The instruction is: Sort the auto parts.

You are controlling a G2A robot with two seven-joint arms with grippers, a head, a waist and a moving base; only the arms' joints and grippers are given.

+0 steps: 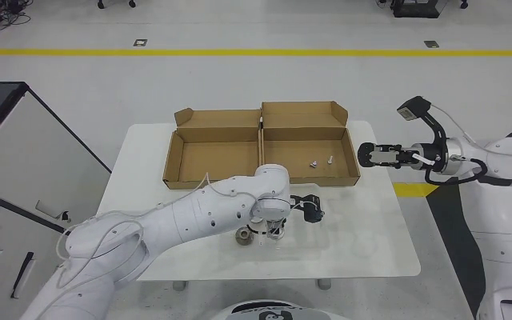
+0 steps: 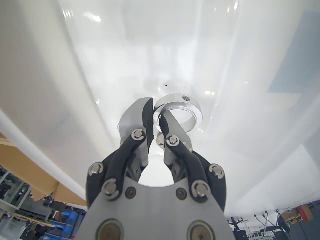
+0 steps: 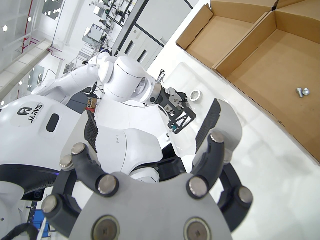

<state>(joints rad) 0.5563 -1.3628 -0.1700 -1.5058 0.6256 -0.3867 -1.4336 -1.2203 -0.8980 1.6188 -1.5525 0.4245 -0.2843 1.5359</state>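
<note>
Metal ring (image 2: 186, 104) located at 6 o'clock of the white tabletop (image 1: 360, 232), its wall pinched by the left hand (image 2: 156, 117), one finger inside the bore and one outside. I note two cardboard boxes (image 1: 212, 156) side by side at 12 o'clock, the right one holding two bolts (image 1: 320, 161). Right hand (image 1: 362, 154) hangs wide open at 3 o'clock, just beside that box.
</note>
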